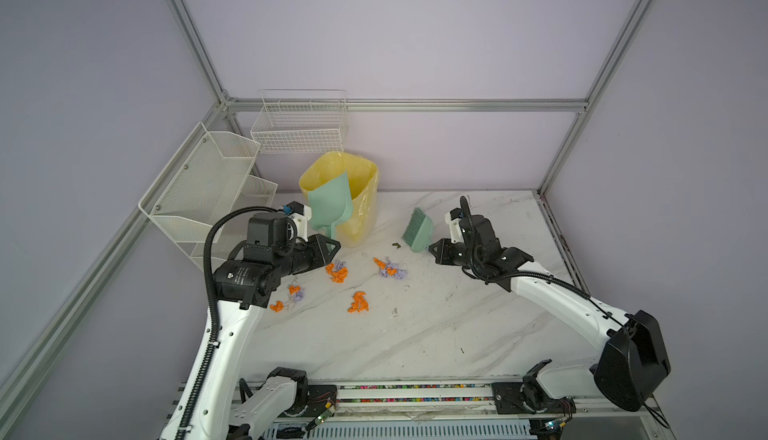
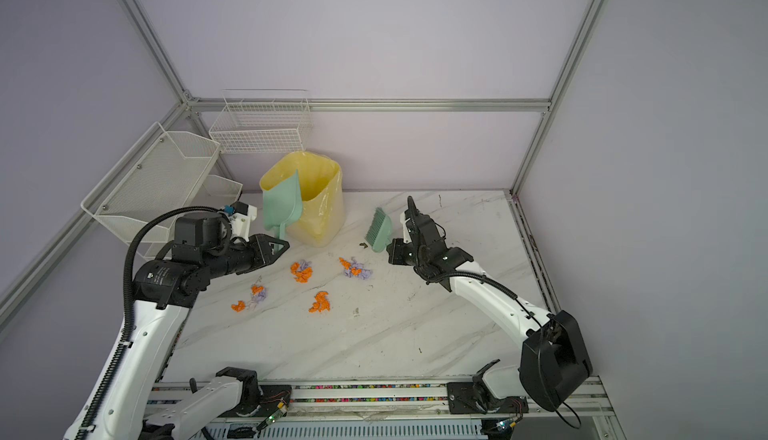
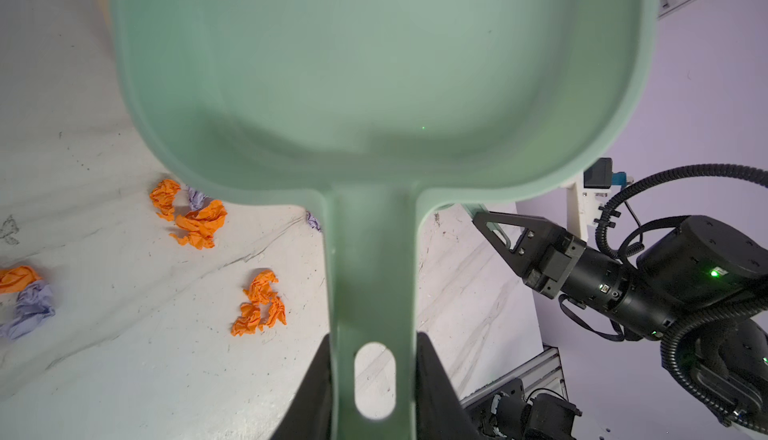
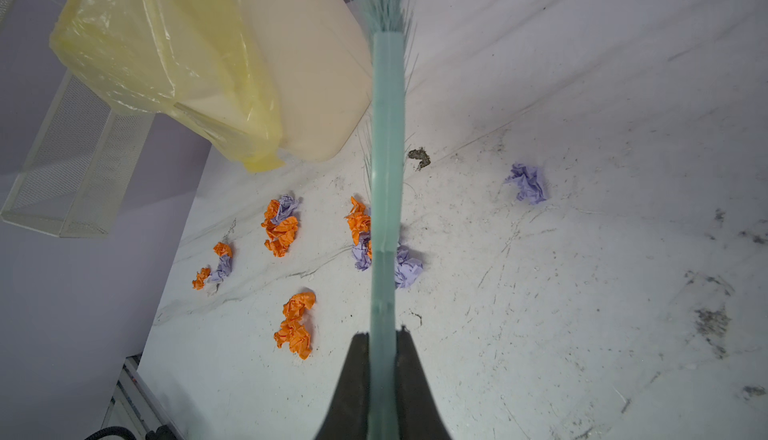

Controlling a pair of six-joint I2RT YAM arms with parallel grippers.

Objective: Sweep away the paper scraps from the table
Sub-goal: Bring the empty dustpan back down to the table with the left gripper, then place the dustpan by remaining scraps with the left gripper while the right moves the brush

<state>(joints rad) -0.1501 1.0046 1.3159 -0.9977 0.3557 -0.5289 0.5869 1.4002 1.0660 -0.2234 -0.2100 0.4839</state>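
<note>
Many paper scraps [image 1: 338,272] lie outside bin [image 1: 362,218]

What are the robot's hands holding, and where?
The left gripper clamps the green dustpan by its handle, near the hole. The right gripper clamps the green brush by the end opposite its bristles.

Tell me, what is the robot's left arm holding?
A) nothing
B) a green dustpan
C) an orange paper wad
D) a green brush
B: in the left wrist view the left tool is clamped on the handle of the green dustpan.
</note>
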